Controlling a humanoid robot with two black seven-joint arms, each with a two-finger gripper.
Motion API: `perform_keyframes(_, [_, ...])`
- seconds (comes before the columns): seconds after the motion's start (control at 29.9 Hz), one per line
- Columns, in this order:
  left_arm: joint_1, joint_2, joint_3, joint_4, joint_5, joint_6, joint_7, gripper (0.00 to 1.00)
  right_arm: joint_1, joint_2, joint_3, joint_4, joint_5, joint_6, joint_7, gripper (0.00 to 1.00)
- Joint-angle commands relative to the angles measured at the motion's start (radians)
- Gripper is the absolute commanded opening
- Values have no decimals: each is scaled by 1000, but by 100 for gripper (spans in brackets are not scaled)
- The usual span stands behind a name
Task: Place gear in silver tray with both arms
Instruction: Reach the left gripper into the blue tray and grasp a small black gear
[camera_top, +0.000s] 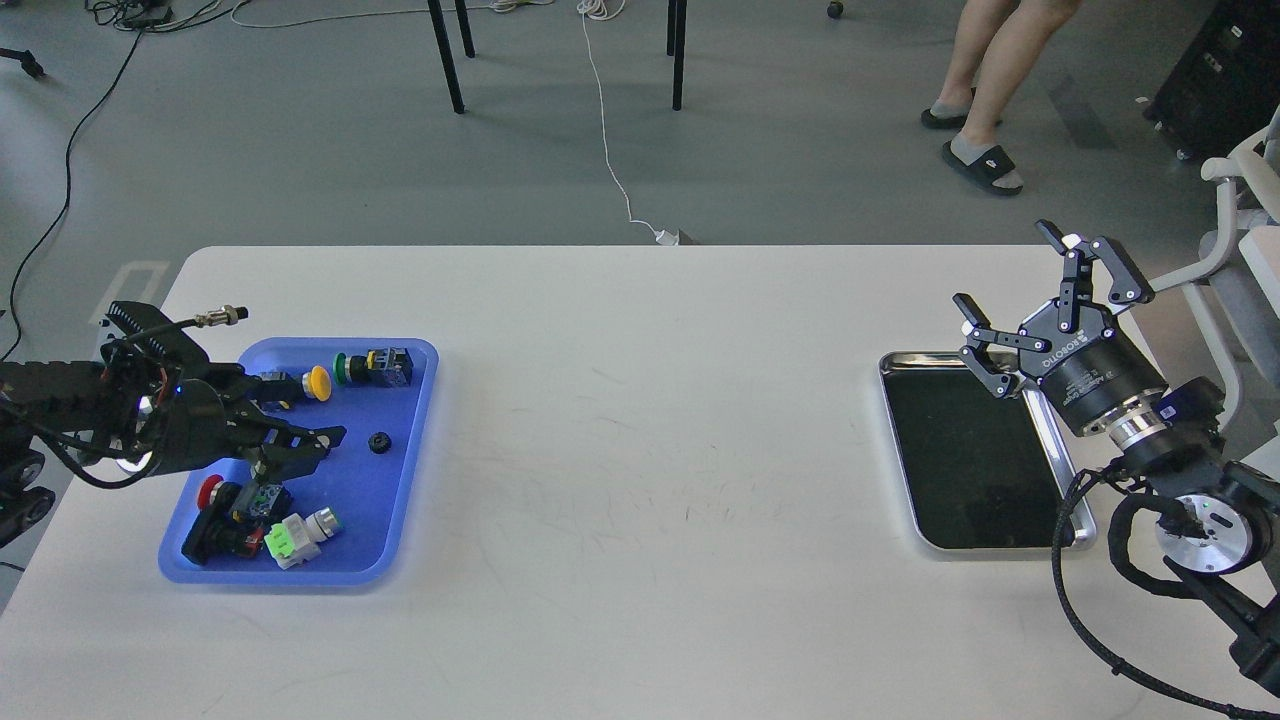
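Note:
The silver tray (990, 548) lies empty at the right side of the white table. My right gripper (1005, 270) is open and empty, hovering over the tray's far right corner. One small black gear (379, 441) lies in the blue tray (385, 500) at the left. My left gripper (318, 442) is low over the middle of the blue tray, fingers pointing right with a wide gap between them. It covers the spot just left of the visible gear, so anything lying there is hidden.
The blue tray also holds a yellow push button (318, 382), a green button switch (375, 367), a red button switch (225, 505) and a white and green part (298, 535). A person's legs (985, 90) stand beyond the table.

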Motion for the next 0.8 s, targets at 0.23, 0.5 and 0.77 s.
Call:
perform_keyframes(0.23, [-46, -54, 89, 96, 0, 2, 0, 76, -3, -16, 2, 0, 0, 0, 1, 99])
perform_keyframes(0.5, [-45, -112, 89, 177, 0, 23, 0, 72, -3, -17, 0, 2, 0, 0, 1, 99])
perform_keyframes(0.77, [-31, -115, 92, 199, 0, 26, 0, 72, -3, -26, 2, 3, 0, 0, 1, 99])
